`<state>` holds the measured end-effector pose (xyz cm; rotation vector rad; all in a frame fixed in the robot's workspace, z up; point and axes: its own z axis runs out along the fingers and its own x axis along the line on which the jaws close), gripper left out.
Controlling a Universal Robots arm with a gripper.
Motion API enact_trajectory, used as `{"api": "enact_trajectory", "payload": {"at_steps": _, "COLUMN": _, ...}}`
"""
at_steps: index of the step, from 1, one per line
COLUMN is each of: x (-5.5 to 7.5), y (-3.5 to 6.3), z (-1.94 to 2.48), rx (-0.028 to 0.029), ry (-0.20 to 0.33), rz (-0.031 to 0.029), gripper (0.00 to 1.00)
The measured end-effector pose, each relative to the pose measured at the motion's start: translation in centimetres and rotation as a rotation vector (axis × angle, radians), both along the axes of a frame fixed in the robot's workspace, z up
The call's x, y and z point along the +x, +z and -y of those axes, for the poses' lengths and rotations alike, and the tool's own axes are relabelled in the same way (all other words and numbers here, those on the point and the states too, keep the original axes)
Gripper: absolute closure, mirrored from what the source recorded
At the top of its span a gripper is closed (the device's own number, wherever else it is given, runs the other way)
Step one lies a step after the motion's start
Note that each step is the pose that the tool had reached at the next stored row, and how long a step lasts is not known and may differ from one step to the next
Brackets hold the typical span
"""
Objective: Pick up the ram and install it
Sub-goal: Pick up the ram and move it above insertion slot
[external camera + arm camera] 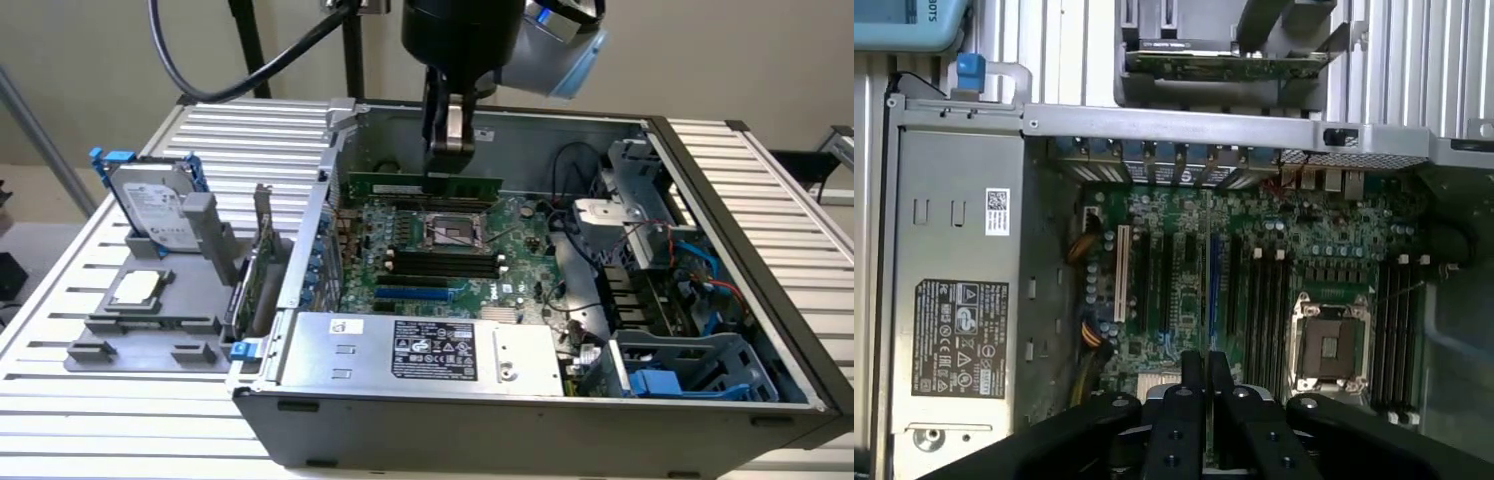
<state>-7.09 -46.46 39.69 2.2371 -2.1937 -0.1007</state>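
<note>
One long thin green ram stick [400,186], clamped in the jaws of the black gripper [451,165] at upper centre, may jam if tilted off the black motherboard slots [434,262].

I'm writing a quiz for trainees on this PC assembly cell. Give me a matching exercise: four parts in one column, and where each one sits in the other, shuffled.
1. ram
2. hard drive
3. power supply
4. CPU socket

A. upright on the grey stand outside the case
B. middle of the motherboard
C. held in the gripper above the motherboard
D. inside the case, along its near wall in the exterior view

Pairs: 1-C, 2-A, 3-D, 4-B
</note>
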Motion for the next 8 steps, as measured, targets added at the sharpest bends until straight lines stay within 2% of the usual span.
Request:
{"api": "enact_trajectory", "payload": {"at_steps": 4, "x": 0.9, "y": -0.67, "z": -1.31, "rx": 0.0, "ry": 0.0, "rz": 0.0, "gripper": 0.87}}
{"api": "enact_trajectory", "payload": {"at_steps": 8, "x": 1.6, "y": -1.3, "z": -2.25, "rx": 0.0001, "ry": -0.001, "rz": 0.0001, "gripper": 0.87}}
